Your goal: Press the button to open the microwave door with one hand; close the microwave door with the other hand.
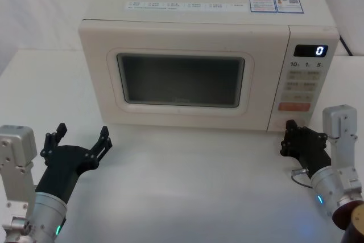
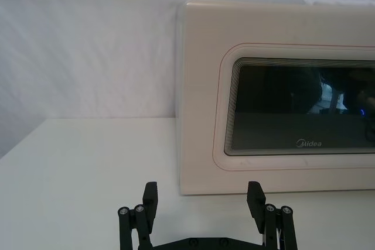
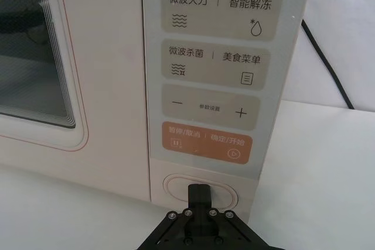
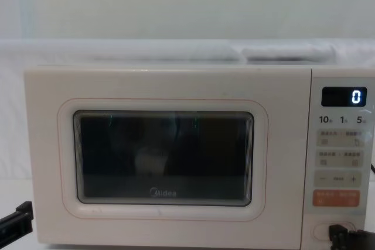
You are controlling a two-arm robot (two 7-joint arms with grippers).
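Pressing up against the lowest key of the panel, your right pincer has its fingers clenched together into a single tip, and that tip sits on the middle of the button, the wide pill-shaped cream key just under the orange key. In the head view you see the same right pincer at the lower right corner of the microwave, in front of the panel. The chest view shows it low at the right, overlapping the button.

The microwave door lies flush with the oven's front, its dark window facing you and the "Midea" logo under the glass. Above the keys the black display shows "0".

Your left pincer hovers released, fingers spread wide, over the counter in front of the door's left lower corner and clear of it. From the left wrist view, its fingertips point toward the door's lower left edge with a gap between.

The counter is white and the microwave stands on it. A white wall runs behind, and a black cable trails down beside the oven's right side.
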